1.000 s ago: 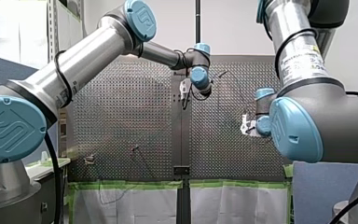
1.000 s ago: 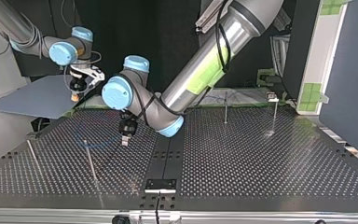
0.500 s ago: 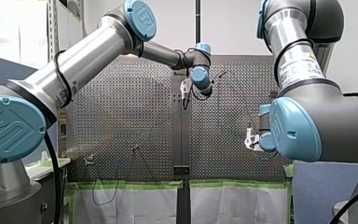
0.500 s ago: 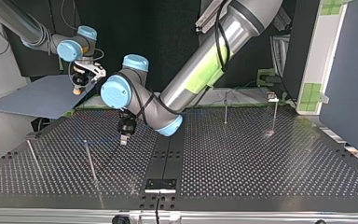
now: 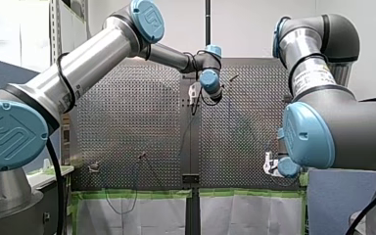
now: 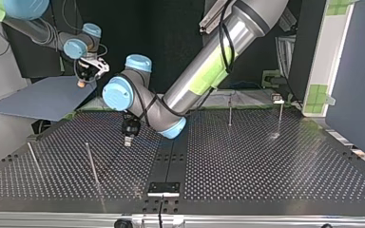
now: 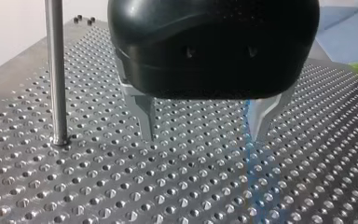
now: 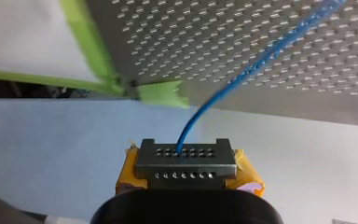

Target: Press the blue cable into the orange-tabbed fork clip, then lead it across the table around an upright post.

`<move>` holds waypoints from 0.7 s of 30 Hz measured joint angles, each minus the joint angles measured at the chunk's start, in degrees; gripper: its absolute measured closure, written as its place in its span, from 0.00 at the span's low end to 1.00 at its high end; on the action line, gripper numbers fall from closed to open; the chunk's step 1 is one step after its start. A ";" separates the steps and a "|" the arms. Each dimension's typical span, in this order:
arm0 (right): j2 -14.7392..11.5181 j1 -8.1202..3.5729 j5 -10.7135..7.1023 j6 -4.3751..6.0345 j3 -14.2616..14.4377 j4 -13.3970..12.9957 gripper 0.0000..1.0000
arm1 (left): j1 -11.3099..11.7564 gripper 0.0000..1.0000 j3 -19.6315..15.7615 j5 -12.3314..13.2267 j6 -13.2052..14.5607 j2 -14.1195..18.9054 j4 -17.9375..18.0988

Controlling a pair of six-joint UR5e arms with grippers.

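Blue cable [image 8: 249,70] clamped in right pincer [image 8: 185,156] (yellow pads); left pincer [image 7: 204,136] gapes empty nr upright post [image 7: 56,70].

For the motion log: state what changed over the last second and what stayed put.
My right gripper, jaws shut on the blue cable, drew back past the table's taped edge, downward in the front view, with the cable trailing from it. My left gripper stayed put over the table beside a post, jaws open.
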 joint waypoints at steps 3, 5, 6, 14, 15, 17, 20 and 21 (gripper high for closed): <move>0.91 -0.21 -0.08 -0.04 -0.05 -0.34 1.00 | 0.00 0.03 0.00 -0.41 0.01 0.00 -0.29; 1.12 -0.36 -0.13 -0.04 -0.15 -0.48 1.00 | 0.00 0.03 0.00 -0.52 0.04 0.00 -0.41; 1.21 -0.47 -0.16 -0.04 -0.24 -0.53 1.00 | 0.00 0.03 0.01 -0.54 0.05 0.00 -0.44; 1.36 -1.13 -0.34 -0.04 -0.66 -1.08 1.00 | 0.01 0.03 0.00 -0.59 0.08 0.01 -0.52; 1.37 -1.21 -0.39 -0.04 -0.67 -1.28 1.00 | 0.01 0.03 0.00 -0.59 0.08 0.01 -0.54; 1.37 -1.32 -0.43 -0.05 -0.68 -1.56 1.00 | -0.01 0.03 0.00 -0.59 0.08 -0.01 -0.53; 1.47 -1.46 -0.46 -0.21 -0.70 -1.91 1.00 | 0.00 0.03 0.00 -0.59 0.07 0.00 -0.59; 1.60 -1.49 -0.44 -0.34 -0.70 -1.99 1.00 | 0.00 0.03 0.00 -0.59 0.07 0.00 -0.65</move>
